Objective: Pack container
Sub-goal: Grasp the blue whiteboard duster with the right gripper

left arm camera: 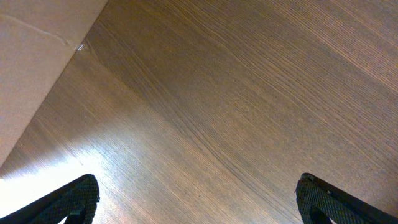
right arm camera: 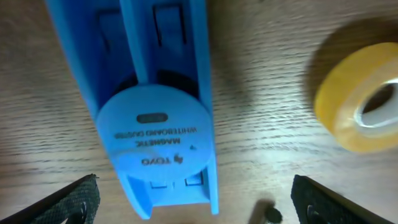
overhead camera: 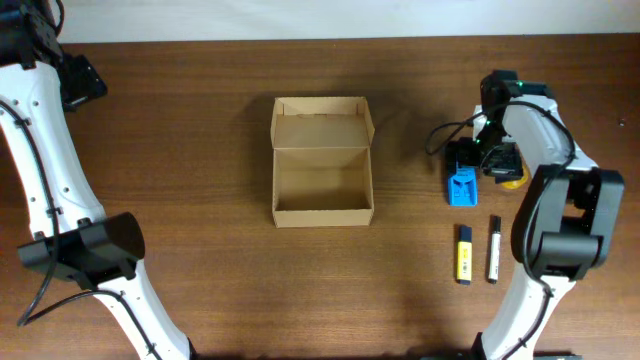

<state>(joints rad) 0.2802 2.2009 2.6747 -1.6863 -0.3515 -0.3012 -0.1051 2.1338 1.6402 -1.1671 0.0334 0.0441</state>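
Note:
The brown cardboard box (overhead camera: 322,163) stands open in the middle of the table, its flap lid folded back. A blue plastic whiteboard eraser (overhead camera: 461,187) lies right of it and fills the right wrist view (right arm camera: 152,112). A yellow tape roll (overhead camera: 512,180) lies beside it, also in the right wrist view (right arm camera: 360,99). My right gripper (right arm camera: 196,199) is open and empty just above the eraser's end. My left gripper (left arm camera: 198,199) is open and empty over bare wood, with a cardboard edge (left arm camera: 37,68) at its left.
A yellow marker (overhead camera: 464,253) and a black-and-white marker (overhead camera: 493,249) lie side by side at the front right. A small dark speck (right arm camera: 272,214) sits on the wood near the right gripper. The left arm (overhead camera: 50,180) runs along the table's left side.

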